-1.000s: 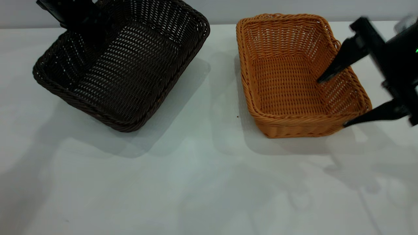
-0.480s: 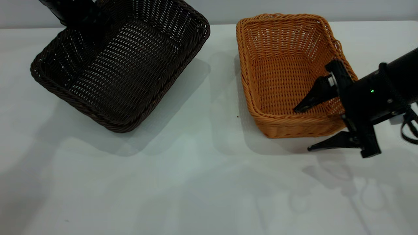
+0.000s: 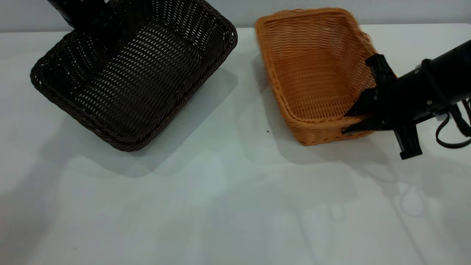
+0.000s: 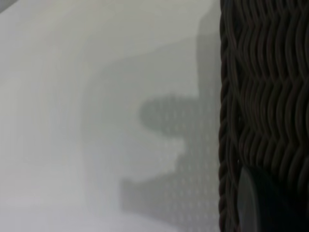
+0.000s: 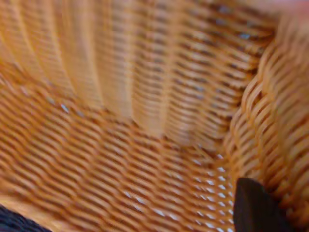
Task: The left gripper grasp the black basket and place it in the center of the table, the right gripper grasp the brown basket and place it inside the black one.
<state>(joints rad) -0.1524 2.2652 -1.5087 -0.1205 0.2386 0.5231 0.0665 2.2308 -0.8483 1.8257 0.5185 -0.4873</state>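
Right of black basket – right gripper clamps brown basket rim corner; shallow pinch may slip. Left gripper jaws: closed on black basket rim.

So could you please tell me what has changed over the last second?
The right gripper swung down from beside the brown basket, closed its fingers on the near right corner and nudged the basket back. The left gripper dragged the black basket slightly leftward and nearer. The table is unchanged.
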